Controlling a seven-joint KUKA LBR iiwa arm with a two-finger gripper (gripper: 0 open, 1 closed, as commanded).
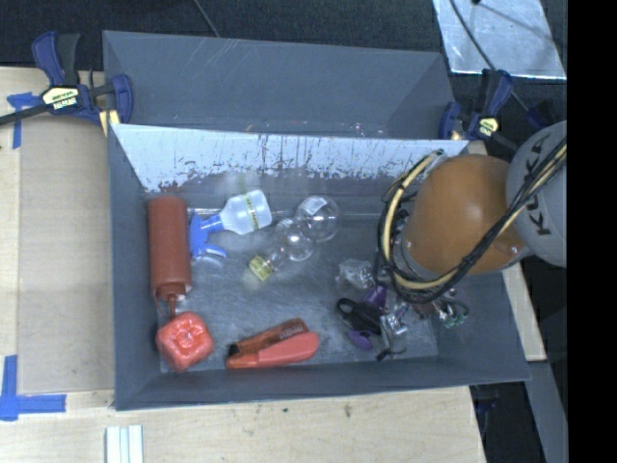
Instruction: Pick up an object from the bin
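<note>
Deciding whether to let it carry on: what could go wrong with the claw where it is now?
1. The claw is down among what looks like a dark purple clip and crumpled clear plastic; it may snag both, or neither.
2. It is close to the near right corner of the bin, so it could scrape the wall.

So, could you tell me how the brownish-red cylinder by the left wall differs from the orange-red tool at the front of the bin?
The brownish-red cylinder is thick and round, while the orange-red tool is slimmer and flatter. The cylinder runs along the left wall, and the tool lies across the front. The cylinder is a dull red, whereas the tool is brighter with a dark part. Both lie flat on the bin floor.
</note>
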